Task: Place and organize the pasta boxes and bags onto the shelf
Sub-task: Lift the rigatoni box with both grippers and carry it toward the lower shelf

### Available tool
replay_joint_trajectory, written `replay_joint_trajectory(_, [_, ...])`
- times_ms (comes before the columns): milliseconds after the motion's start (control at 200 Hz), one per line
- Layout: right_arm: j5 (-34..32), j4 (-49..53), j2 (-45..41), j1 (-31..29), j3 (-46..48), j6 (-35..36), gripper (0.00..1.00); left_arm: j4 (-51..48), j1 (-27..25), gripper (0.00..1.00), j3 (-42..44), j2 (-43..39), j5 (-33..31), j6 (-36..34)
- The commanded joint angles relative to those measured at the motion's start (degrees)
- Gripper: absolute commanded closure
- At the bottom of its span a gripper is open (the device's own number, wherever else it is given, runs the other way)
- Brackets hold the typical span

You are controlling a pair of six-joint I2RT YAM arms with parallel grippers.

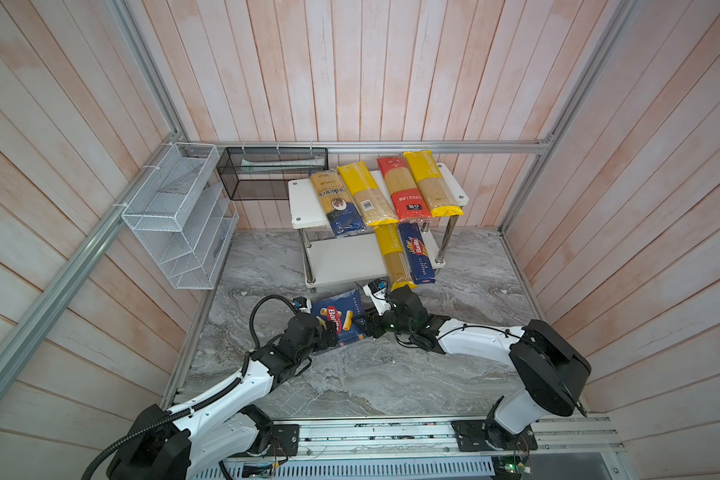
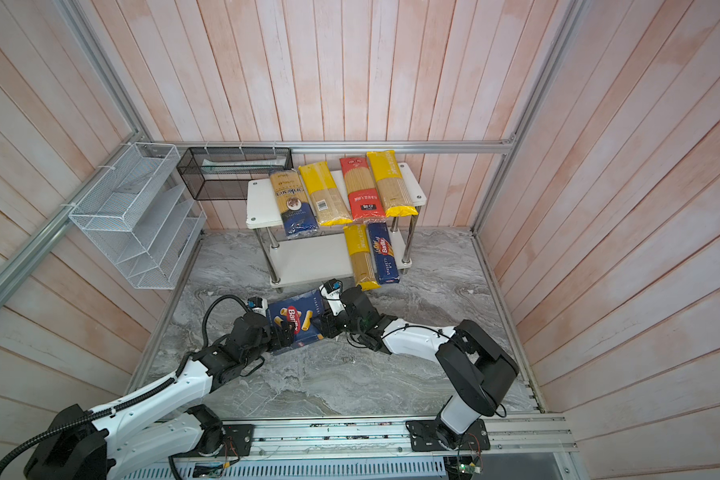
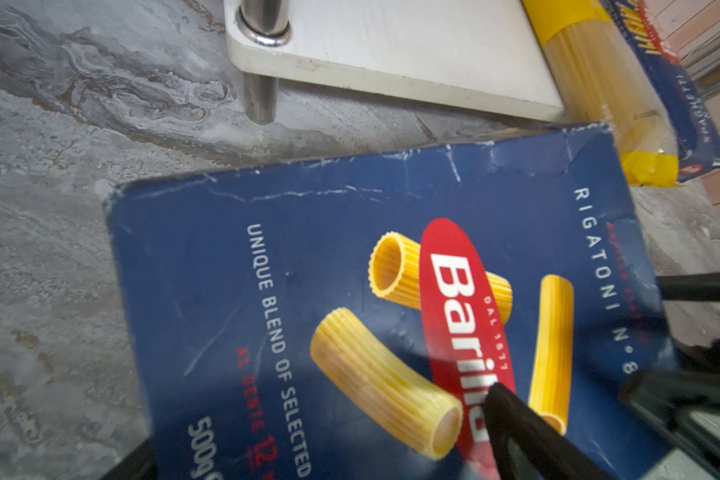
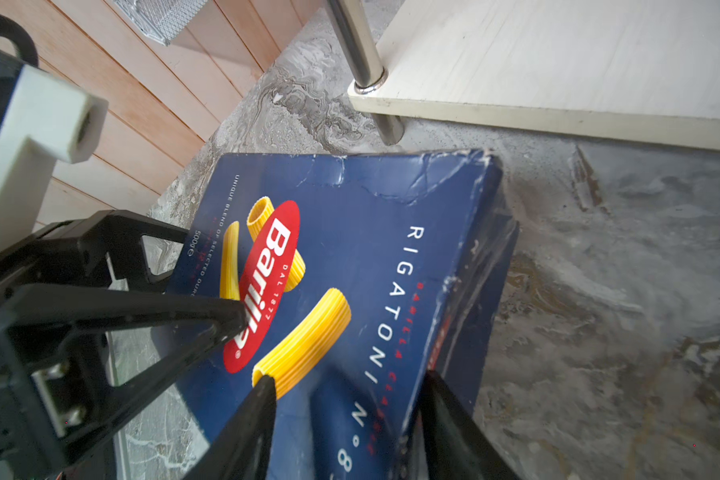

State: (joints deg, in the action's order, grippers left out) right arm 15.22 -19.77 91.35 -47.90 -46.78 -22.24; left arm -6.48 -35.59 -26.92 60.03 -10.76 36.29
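With left gripper [image 1: 330,332] open, fingers of right gripper [image 1: 366,327] clamp one wide dark blue Barilla carton [image 1: 348,311] just before the white two-tier shelf [image 1: 341,262]. Its top board holds four plastic spaghetti bags [image 1: 364,195]; its lower board, one yellow bag [image 1: 393,257] and one narrow blue carton [image 1: 417,257].

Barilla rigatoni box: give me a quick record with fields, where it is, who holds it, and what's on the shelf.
Box: Barilla rigatoni box, in front of the shelf, not on it
Left gripper: open at its left end
Right gripper: shut on its right edge
Top tier: ankara bag, barcoded yellow bag, red bag, rightmost yellow bag
Bottom tier: PASTATIME bag, Barilla spaghetti box, both at its right end
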Motion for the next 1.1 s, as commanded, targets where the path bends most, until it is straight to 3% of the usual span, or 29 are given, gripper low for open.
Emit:
replay_joint_trajectory(0, [9.41,-9.27,-2.57,-3.19,-1.47,1.09,0.46,20.19,-2.19,0.0,-7.55,1.01,10.32,-3.39])
replay_joint_trajectory(480, [4.75,-8.19,-4.21,0.12,-4.77,0.57,0.46,21.28,-2.2,0.0,-15.09,9.56,10.09,-7.65])
replay_joint_trajectory(785, [5.06,-8.83,-2.87,2.01,-7.8,0.33,0.46,19.99,-1.77,0.0,-21.53,14.2,9.18,-11.52])
replay_joint_trajectory(1095, [8.33,-8.19,2.04,4.95,-14.07,0.84,0.46,21.23,1.17,0.0,-25.29,20.15,12.28,-12.1])
